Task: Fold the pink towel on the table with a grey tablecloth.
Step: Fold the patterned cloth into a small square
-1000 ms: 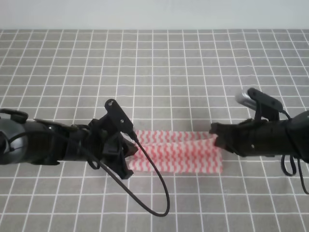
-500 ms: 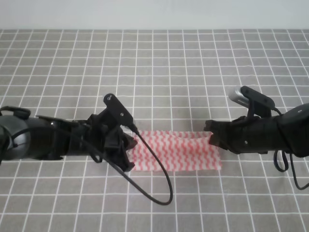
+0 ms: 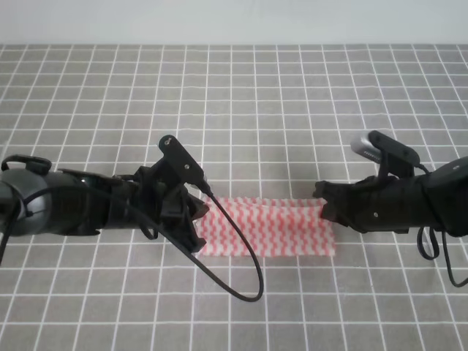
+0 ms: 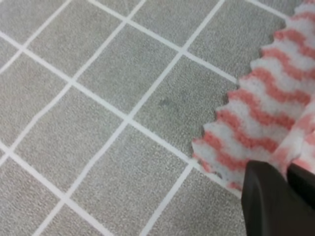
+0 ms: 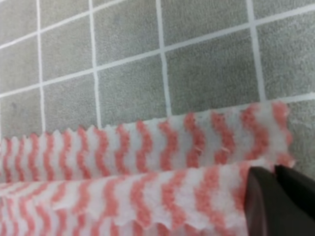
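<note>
Both hands carried the pink towel (image 3: 267,227) edge slightly forward.

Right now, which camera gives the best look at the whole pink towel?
The exterior high view: it shows the pink towel end to end, between both grippers. The left wrist view shows only one zigzag corner; the right wrist view shows two overlapping layers close up.

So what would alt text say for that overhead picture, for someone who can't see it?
Two black robot arms reach in from either side of a pink towel lying as a folded strip on the grey tablecloth, the left gripper at one end and the right gripper at the other. A black cable loops in front.
</note>
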Robot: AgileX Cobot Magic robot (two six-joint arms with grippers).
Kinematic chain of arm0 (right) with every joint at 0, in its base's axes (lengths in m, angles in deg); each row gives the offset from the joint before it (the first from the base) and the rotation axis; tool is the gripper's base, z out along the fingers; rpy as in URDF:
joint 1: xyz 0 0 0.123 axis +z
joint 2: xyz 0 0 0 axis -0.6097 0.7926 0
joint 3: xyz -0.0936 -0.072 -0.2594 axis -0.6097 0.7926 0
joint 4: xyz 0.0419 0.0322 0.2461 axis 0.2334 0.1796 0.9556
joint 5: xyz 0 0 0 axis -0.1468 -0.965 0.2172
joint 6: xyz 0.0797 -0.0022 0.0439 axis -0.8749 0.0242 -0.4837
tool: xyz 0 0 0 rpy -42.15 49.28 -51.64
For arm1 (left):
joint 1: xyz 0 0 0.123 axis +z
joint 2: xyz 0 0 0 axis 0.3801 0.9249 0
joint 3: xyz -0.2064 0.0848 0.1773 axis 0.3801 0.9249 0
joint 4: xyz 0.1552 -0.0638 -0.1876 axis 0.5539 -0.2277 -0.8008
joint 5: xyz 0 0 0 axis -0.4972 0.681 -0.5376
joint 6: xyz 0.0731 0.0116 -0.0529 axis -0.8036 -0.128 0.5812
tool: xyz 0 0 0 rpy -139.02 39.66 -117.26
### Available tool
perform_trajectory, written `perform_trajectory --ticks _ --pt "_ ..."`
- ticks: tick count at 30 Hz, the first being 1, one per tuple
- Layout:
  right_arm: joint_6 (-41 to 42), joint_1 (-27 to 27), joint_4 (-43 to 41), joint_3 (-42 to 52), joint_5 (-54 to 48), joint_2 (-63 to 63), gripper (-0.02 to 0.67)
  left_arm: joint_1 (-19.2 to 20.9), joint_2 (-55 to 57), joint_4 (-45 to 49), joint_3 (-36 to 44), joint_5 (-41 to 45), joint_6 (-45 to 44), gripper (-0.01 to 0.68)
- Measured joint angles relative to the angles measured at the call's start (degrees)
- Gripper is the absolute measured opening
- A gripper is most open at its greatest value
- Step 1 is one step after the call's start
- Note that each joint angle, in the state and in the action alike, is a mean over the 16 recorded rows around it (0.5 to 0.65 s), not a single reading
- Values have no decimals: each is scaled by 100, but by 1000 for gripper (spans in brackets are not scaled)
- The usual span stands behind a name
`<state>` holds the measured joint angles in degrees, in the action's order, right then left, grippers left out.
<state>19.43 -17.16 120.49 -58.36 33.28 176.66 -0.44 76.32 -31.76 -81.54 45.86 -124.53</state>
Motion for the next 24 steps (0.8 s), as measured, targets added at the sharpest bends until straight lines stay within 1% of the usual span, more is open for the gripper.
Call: perform_trajectory --ticks 7,10,13,20,24 --pt "0 1 5 -18 -44 70 -15 0 12 -1 -2 -54 -16 13" --pt "0 1 6 -20 -62 87 -15 0 23 -12 -3 -96 -23 40" --pt "1 1 6 -20 -80 93 -15 0 23 -77 -3 -136 -24 78" --pt "0 1 8 -20 -99 97 -15 0 5 -301 -8 -285 -17 194" --pt "-3 0 21 -19 -108 90 -15 0 -118 -447 -8 -361 39 242"
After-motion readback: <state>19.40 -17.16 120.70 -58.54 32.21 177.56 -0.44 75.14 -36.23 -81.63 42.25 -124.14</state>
